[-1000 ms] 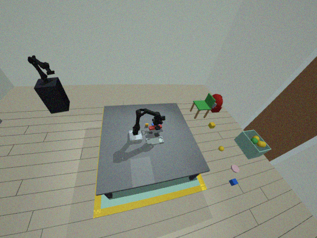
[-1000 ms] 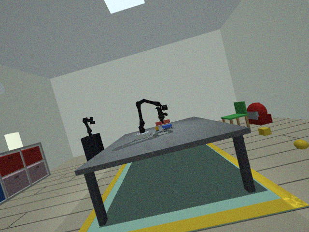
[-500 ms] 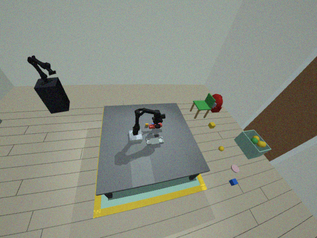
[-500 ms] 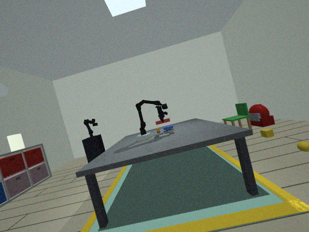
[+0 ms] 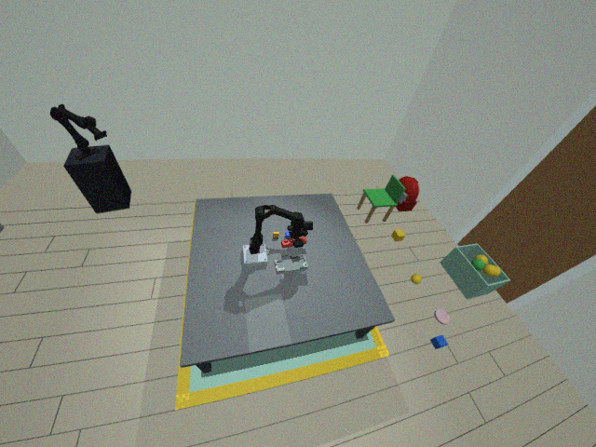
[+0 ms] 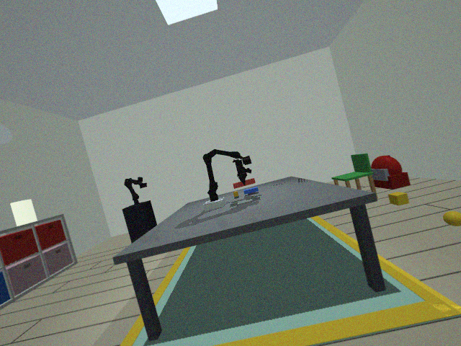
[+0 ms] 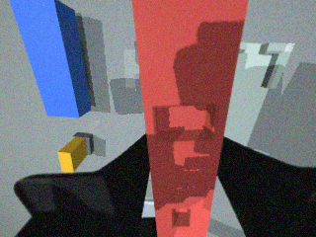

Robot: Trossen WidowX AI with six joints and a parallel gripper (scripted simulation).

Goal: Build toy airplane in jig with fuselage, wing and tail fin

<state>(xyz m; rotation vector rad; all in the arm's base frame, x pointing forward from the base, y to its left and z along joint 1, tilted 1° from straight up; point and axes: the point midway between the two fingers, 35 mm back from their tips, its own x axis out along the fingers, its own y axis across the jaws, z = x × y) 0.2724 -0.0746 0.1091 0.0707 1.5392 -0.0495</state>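
My black two-fingered pincer [image 5: 298, 241] [image 6: 243, 183] [image 7: 177, 135] is part-way open, its fingers pressed on both sides of the long red block-shaped fuselage [image 5: 287, 243] [image 6: 238, 184] [image 7: 190, 59]. I hold it up off the dark grey rectangular table [image 5: 216, 289] [image 6: 297, 208] (two sockets show in its upper face, one larger than the other). My landmark is the pale, flat jig [image 5: 284, 268] [image 7: 247, 94]: the fuselage is above the table near it, not seated in it. The blue oblong wing block [image 5: 287, 235] [image 6: 251, 191] [image 7: 46, 59] lies beyond the jig in the top view, and so does the small yellow tail-fin block [image 5: 276, 235] [image 6: 235, 194] [image 7: 71, 153].
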